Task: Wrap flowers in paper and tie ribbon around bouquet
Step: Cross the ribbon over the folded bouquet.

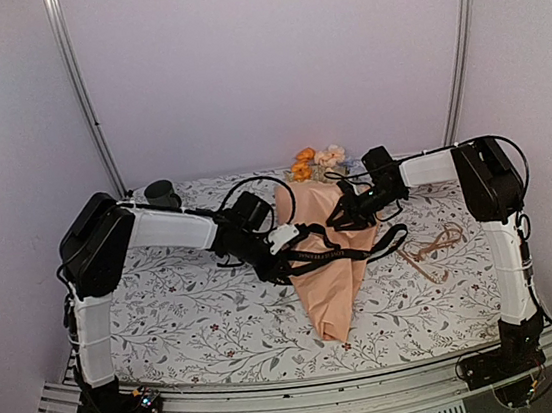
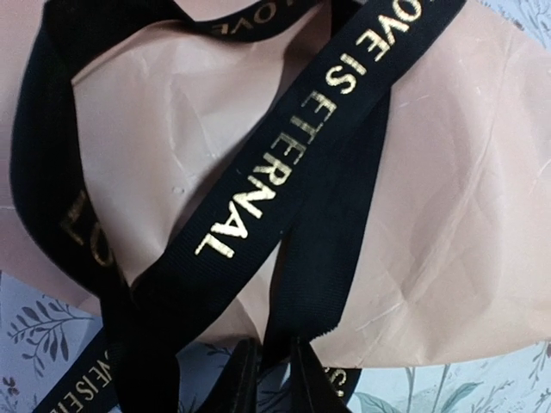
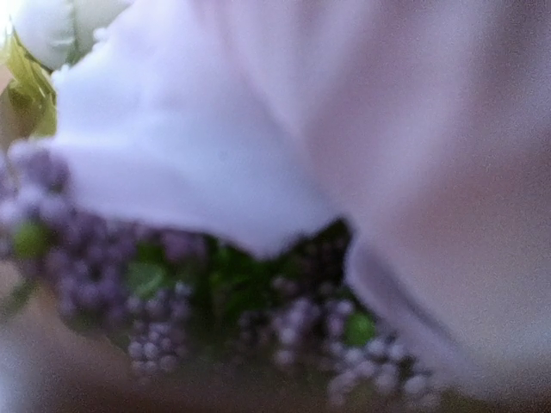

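The bouquet lies mid-table, its peach paper [image 1: 329, 291] rolled into a cone with the tip toward me. The flowers [image 1: 315, 161] stick out of the far, wide end. The black ribbon [image 1: 347, 253], with gold lettering, crosses the cone in loose loops. My left gripper [image 1: 282, 242] is at the cone's left edge. In the left wrist view its jaws [image 2: 274, 374] stand narrow, with a ribbon [image 2: 258, 198] tail end between the fingertips over the paper [image 2: 465, 215]. My right gripper [image 1: 353, 207] rests on the cone's upper right. The blurred right wrist view shows mostly pale wrapping, with flowers [image 3: 215, 129] below, no fingers.
A thin tan cord [image 1: 432, 248] lies tangled on the floral table cover [image 1: 189, 318], right of the cone. A dark mug [image 1: 162, 193] stands at the back left, beside the left arm. Walls and frame rails close in the back and sides.
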Controlling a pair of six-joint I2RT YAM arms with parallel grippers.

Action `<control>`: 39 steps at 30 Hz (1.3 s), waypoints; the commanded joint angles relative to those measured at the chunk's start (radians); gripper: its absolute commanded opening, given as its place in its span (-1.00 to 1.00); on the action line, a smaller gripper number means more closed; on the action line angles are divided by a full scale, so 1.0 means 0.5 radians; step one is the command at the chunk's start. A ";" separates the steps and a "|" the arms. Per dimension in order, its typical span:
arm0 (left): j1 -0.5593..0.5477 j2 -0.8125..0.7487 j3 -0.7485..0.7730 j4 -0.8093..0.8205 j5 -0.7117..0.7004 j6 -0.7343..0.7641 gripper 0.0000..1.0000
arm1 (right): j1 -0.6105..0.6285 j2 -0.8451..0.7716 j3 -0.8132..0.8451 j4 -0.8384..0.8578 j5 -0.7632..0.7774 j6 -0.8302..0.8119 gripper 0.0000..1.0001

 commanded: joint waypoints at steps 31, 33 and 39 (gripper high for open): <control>-0.117 0.072 0.130 -0.106 -0.061 0.060 -0.28 | -0.004 0.050 -0.066 -0.087 0.034 0.017 -0.32; -0.141 0.114 0.158 -0.147 -0.139 0.066 -0.29 | -0.005 0.047 -0.067 -0.087 0.035 0.014 -0.32; -0.194 0.167 0.189 -0.236 -0.356 0.104 -0.55 | -0.004 0.052 -0.069 -0.083 0.028 0.017 -0.33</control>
